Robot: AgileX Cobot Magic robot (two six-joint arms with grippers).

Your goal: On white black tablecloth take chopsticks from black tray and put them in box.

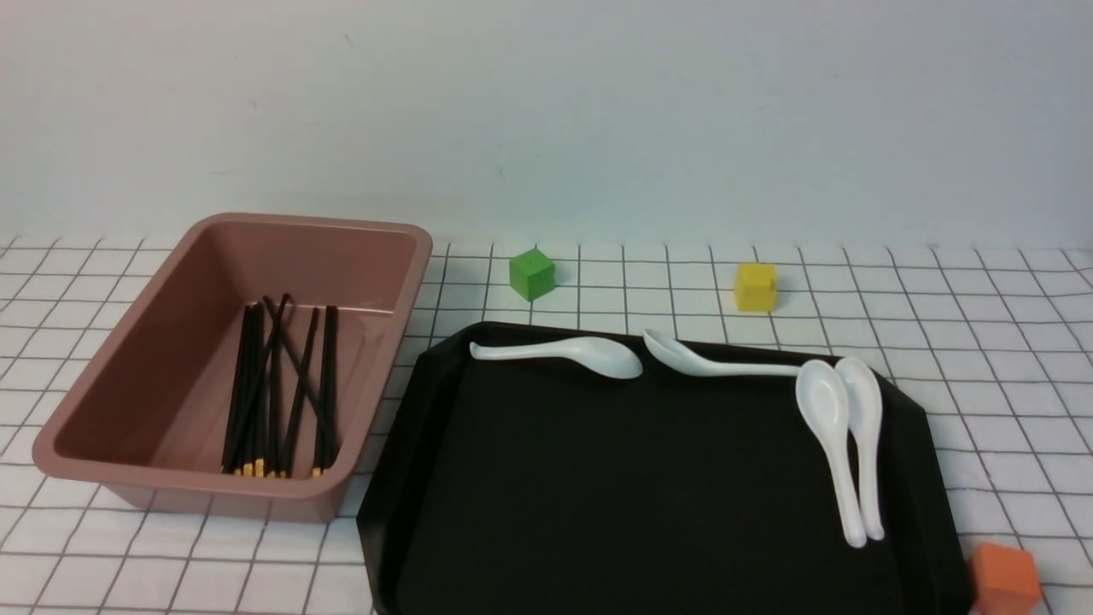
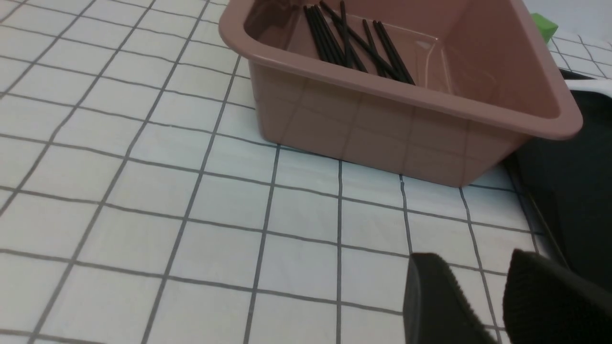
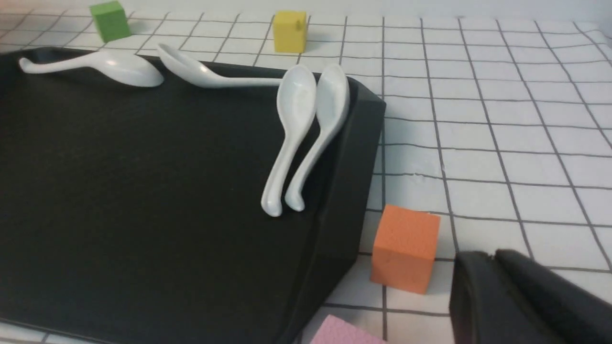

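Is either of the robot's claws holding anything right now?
No. The left gripper is open over bare tablecloth; the right gripper is closed on nothing. The chopsticks lie in the box.

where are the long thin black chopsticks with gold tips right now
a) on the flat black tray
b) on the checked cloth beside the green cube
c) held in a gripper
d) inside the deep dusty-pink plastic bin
d: the black gold-tipped chopsticks all lie inside the deep dusty-pink plastic bin, while the flat black tray carries only white ceramic spoons.
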